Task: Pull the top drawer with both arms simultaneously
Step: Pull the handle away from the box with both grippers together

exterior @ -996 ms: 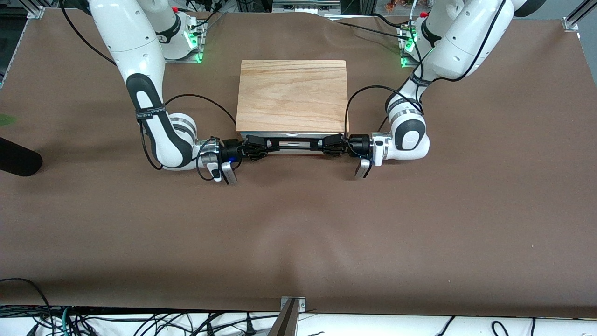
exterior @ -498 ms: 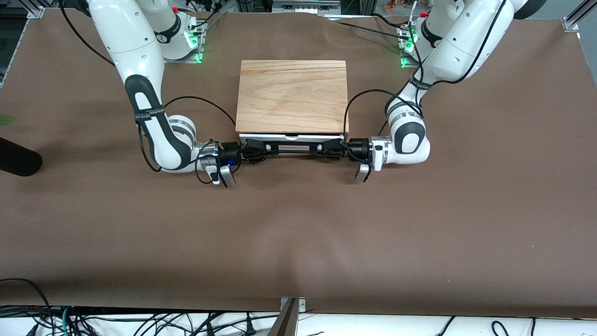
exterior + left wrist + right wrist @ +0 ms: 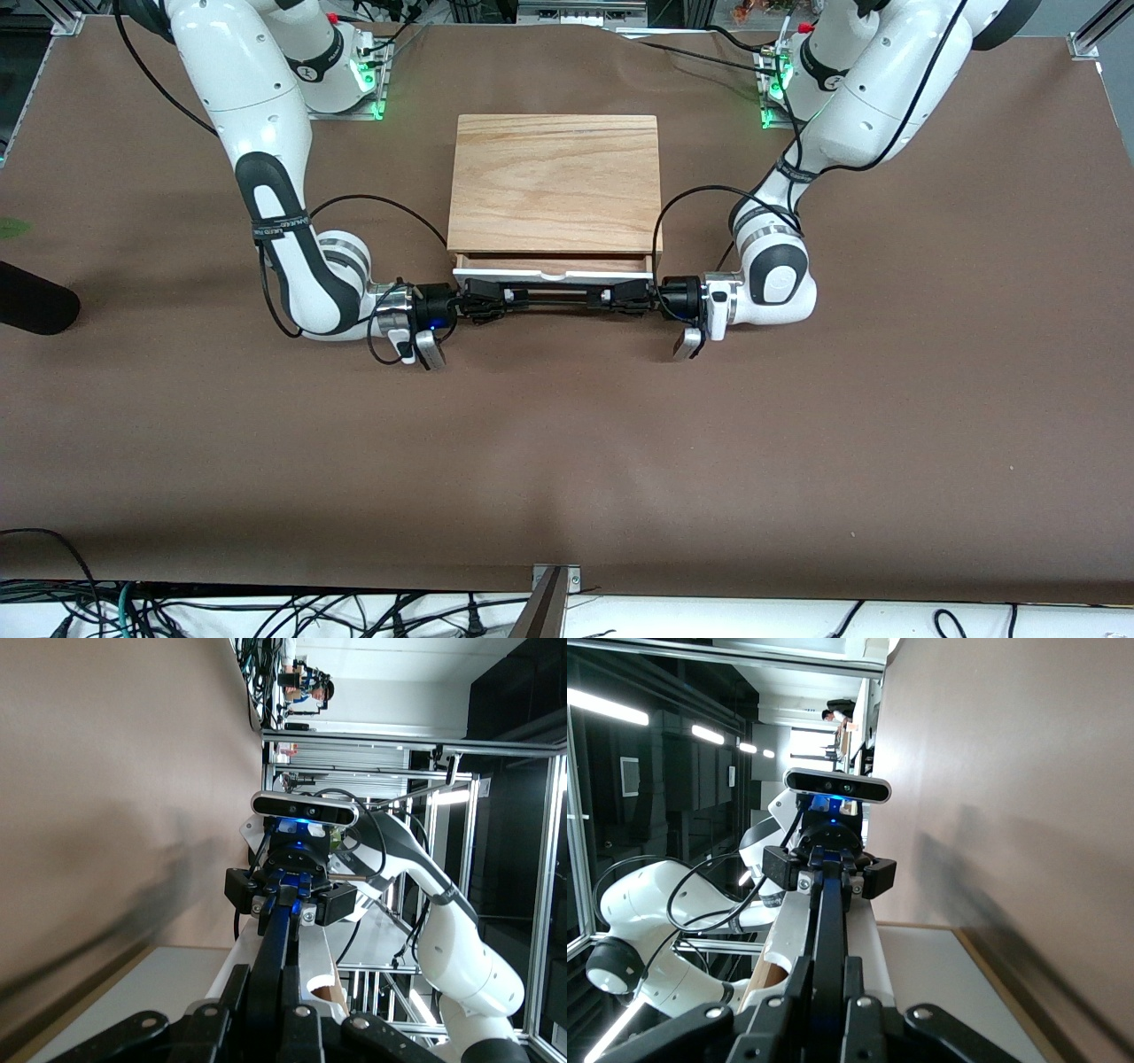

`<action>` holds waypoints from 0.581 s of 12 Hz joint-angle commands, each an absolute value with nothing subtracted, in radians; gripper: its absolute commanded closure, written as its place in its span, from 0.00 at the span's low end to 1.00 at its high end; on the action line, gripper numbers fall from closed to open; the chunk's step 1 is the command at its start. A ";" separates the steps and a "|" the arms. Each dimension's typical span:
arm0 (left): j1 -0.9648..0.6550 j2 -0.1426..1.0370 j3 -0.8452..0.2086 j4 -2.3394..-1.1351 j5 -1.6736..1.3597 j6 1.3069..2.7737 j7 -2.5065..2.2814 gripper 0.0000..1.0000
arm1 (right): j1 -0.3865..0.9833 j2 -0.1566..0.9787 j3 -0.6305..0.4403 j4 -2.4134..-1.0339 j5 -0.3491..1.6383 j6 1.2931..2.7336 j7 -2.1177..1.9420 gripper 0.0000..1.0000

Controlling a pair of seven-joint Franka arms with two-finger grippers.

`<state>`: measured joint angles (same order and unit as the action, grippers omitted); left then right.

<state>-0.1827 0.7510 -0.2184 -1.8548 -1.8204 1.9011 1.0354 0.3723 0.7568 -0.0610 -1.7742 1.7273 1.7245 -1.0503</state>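
Gripping the bar handle (image 3: pixel 556 297) from its two ends, left gripper (image 3: pixel 625 296) and right gripper (image 3: pixel 483 299) are both clamped on it, handle lying crosswise between them, top drawer (image 3: pixel 556 269) slightly out toward the front camera.

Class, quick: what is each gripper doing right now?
Left gripper: shut on the drawer handle.
Right gripper: shut on the same handle.
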 commanded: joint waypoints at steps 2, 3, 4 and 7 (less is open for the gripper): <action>-0.230 0.859 -0.183 -1.717 -1.810 1.999 0.950 1.00 | 0.342 0.781 -0.058 -1.649 1.759 1.773 -0.945 0.89; -0.235 0.870 -0.175 -1.700 -1.809 1.999 0.924 1.00 | 0.341 0.791 -0.060 -1.626 1.759 1.773 -0.939 0.89; -0.236 0.877 -0.163 -1.677 -1.809 1.999 0.901 1.00 | 0.334 0.804 -0.060 -1.605 1.761 1.775 -0.939 0.89; -0.250 0.900 -0.120 -1.617 -1.778 1.999 0.784 1.00 | 0.331 0.827 -0.060 -1.553 1.759 1.804 -0.897 0.89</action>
<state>-0.2149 0.8283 -0.1683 -1.7046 -1.8195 1.9067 0.8904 0.3586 0.8286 -0.0619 -1.6320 1.7278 1.7696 -0.9806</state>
